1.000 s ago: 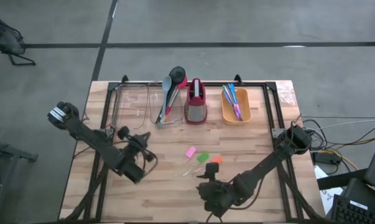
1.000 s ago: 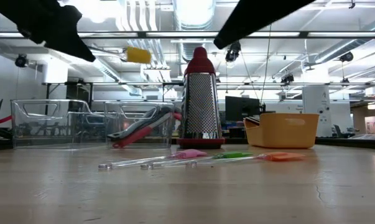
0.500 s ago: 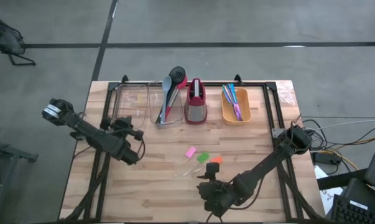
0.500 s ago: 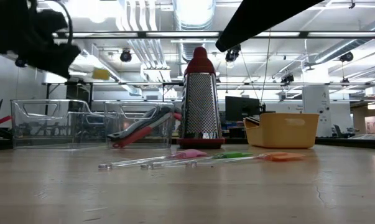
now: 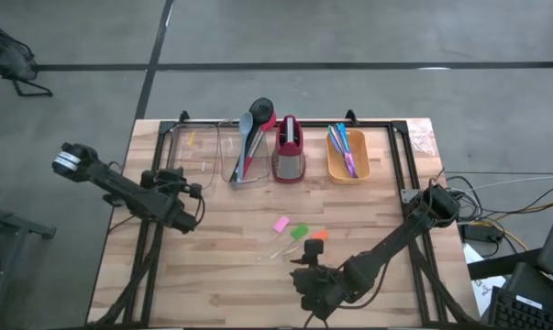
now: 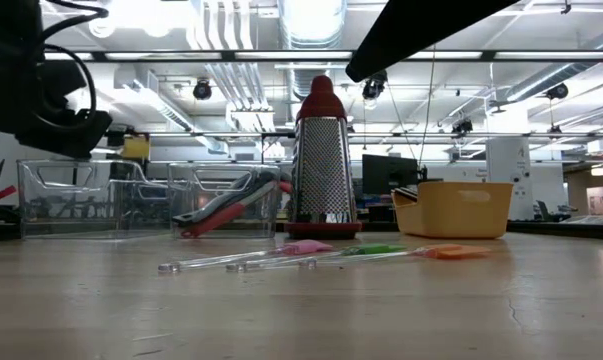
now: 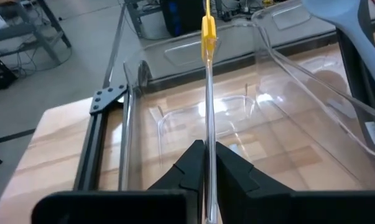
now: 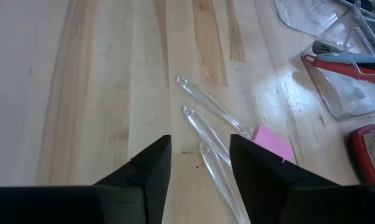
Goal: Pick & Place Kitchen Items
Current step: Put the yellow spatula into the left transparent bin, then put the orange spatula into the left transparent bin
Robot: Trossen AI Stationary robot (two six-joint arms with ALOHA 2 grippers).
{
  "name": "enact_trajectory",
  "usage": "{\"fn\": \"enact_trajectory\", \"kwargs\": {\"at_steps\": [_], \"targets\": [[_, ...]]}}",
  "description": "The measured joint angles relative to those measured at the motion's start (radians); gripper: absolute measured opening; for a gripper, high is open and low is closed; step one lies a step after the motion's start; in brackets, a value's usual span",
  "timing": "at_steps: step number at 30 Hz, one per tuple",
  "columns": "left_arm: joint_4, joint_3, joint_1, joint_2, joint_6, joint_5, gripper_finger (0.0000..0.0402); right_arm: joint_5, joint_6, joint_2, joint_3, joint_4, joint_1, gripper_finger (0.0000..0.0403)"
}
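**Left arm carrying yellow-headed tool to clear bin; right arm holding still near the loose spatulas**

Left gripper (image 7: 205,163) is over the table's left side, just in front of the empty clear plastic bin (image 5: 193,154). Fingers pinched on the clear stem of a thin spatula with a small yellow block head (image 7: 208,30); the head pokes out over the bin's open top. Step in hand, as I read it: placing this item. Next move calls for lowering the tool a bit into the bin, then opening the fingers.

Second clear bin (image 5: 242,163) holds the long-handled spoons, black, grey-blue, red (image 5: 256,124). Red-and-grey upright grater (image 5: 288,150) beside it. Orange plastic bin (image 5: 347,158) holds thin blue and pink cutlery (image 5: 343,144).

Mid-table, loose on the wood: three clear-handled spatulas, pink head (image 5: 281,224), green head (image 5: 299,232), orange head (image 5: 318,236), side by side.

Right gripper (image 8: 198,160) hovers well above the table toward the front, fingers spread, nothing between them, pointed at the clear handles. Likely next pick; needs to drop down and straddle one handle only.
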Motion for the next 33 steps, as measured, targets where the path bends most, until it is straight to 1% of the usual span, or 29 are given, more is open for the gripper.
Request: {"fn": "enact_trajectory", "kwargs": {"at_steps": [5,8,11,16,19,24,27,30,33], "targets": [[0.017,-0.008,0.000,-0.004,-0.005,0.000,0.0030,0.000,0.000,0.000,0.000,0.000,0.000,0.0148],[0.029,-0.008,0.000,-0.004,0.002,-0.021,0.0041,0.000,0.000,0.000,0.000,0.000,0.000,0.0142],[0.034,-0.008,0.000,-0.006,0.004,-0.049,0.0068,0.000,0.000,0.001,0.000,0.000,0.000,0.0136],[0.050,0.006,-0.001,-0.008,0.007,-0.051,0.0128,0.000,0.000,0.002,0.000,-0.001,0.000,0.0128],[0.071,0.032,-0.003,-0.008,0.053,-0.073,0.0150,0.000,0.001,0.002,0.000,-0.021,0.000,0.0125],[0.167,0.110,-0.013,-0.008,0.250,-0.139,0.0160,0.001,0.016,0.002,-0.002,-0.074,-0.002,0.0140],[0.272,0.166,-0.025,-0.008,0.404,-0.155,0.0161,0.001,0.033,0.002,-0.006,-0.125,-0.004,0.0157],[0.465,0.197,-0.050,-0.008,0.599,-0.146,0.0161,0.001,0.068,0.002,-0.012,-0.187,-0.008,0.0172],[0.735,0.197,-0.093,-0.008,0.829,-0.129,0.0161,-0.005,0.087,0.002,-0.024,-0.230,-0.013,0.0183]]}}
